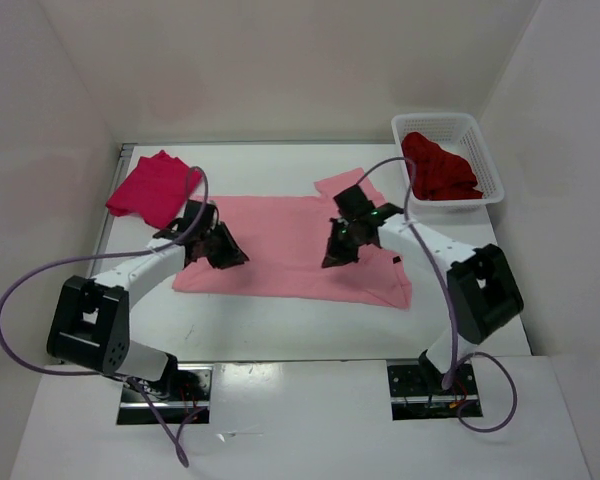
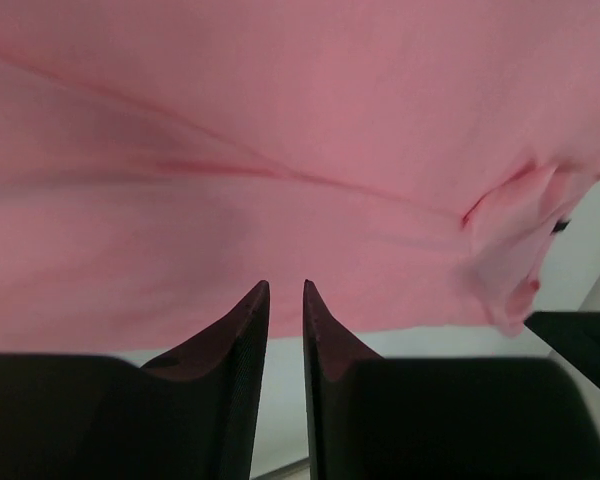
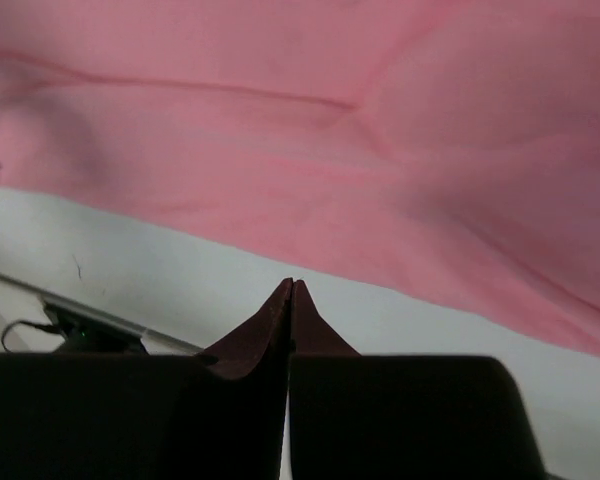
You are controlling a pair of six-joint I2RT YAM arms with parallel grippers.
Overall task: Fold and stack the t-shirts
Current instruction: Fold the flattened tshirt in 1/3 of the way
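Observation:
The light pink t-shirt [image 1: 290, 245] lies spread flat across the middle of the table. It fills the left wrist view [image 2: 280, 150] and the right wrist view [image 3: 360, 130]. My left gripper [image 1: 223, 252] is over its left part, with the jaws a narrow gap apart and nothing between them [image 2: 285, 285]. My right gripper [image 1: 338, 250] is over its right part, shut and empty [image 3: 292, 282]. The crimson-magenta t-shirt [image 1: 152, 188] lies folded at the back left. The dark maroon t-shirt [image 1: 438, 168] is bunched in the basket.
The white mesh basket [image 1: 485, 150] stands at the back right corner. White walls enclose the table on three sides. A strip of bare white table [image 1: 280, 320] runs between the pink shirt and the near edge.

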